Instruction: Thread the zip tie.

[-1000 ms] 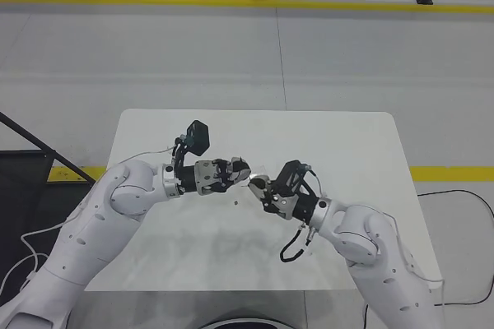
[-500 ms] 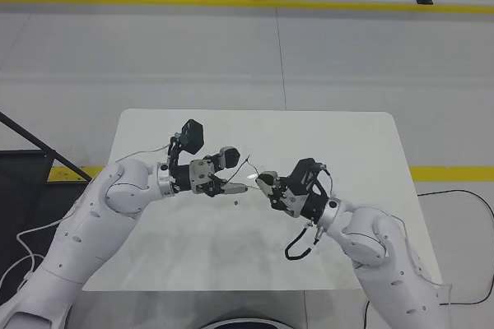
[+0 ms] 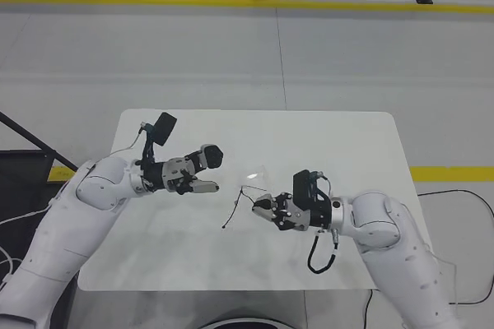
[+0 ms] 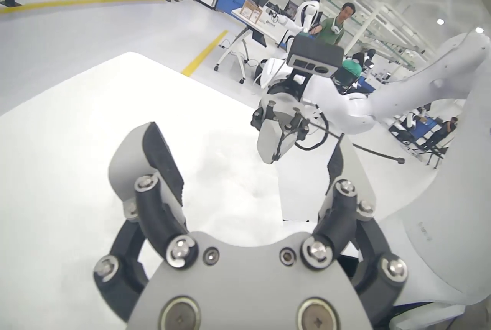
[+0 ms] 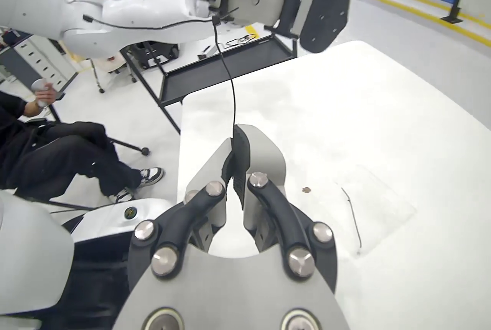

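Table (image 3: 346, 140): white, beneath both arms. Your left tool (image 3: 210, 171), jaws spread wide, grips nothing and hangs well apart from the zip tie (image 3: 233, 207). Your right tool (image 3: 262, 206), jaws closed, pinches this thin black zip tie well above the table. The pinched portion is hidden between its pads.

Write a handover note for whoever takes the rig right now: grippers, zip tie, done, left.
Left gripper: open, empty, over the table, apart from the right one.
Right gripper: shut on the zip tie, held above the table, a long end sticking out free.
Done: tie picked up.
Left: no closed loop visible, but threading looks done; a second tie already runs through the head of the held one.
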Controlling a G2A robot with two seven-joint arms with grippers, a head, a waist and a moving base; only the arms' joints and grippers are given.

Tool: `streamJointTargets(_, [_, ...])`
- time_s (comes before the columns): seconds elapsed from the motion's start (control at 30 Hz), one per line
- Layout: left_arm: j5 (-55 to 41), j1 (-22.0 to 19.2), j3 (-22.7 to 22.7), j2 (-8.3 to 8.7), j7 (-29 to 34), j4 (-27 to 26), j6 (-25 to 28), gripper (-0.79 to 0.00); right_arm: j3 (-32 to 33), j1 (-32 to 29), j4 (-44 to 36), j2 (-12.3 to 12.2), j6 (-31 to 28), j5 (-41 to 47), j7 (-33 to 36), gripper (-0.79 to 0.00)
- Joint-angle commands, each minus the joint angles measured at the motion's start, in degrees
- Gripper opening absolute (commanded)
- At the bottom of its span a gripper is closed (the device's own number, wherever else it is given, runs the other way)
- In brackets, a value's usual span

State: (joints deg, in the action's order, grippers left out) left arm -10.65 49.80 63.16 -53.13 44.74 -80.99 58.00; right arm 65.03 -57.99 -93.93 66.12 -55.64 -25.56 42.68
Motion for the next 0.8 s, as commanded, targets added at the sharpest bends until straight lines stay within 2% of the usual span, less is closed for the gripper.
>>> streamJointTargets(0.0, [0.0, 0.0, 0.0, 0.00, -0.1, 0.1, 0.0, 0.000, -0.5, 1.1, 0.6, -0.2, 0.5, 1.5, 2.4, -0.785])
streamJointTargets(0.37, [0.0, 0.0, 0.0, 0.00, -0.1, 0.1, 0.0, 0.000, -0.6, 1.0, 0.6, -0.2, 0.7, 1.5, 2.2, -0.785])
streamJointTargets(0.43, [0.3, 0.6, -0.3, -0.08, -0.8, -1.1, -1.4, 0.000, -1.5, 1.1, 0.9, -0.2, 0.8, 2.0, 2.0, -0.785])
streamJointTargets(0.57, [-0.5, 0.5, -0.7, -0.09, -0.3, -1.7, -3.9, 0.000, -5.6, 4.7, 5.0, -0.5, -2.0, 9.2, 3.9, -0.785])
streamJointTargets(0.77, [-4.8, -0.6, -2.5, -0.11, 4.5, -1.3, -6.4, 0.000, -14.9, 11.9, 9.3, -2.9, -2.4, 18.1, 3.6, -0.785])
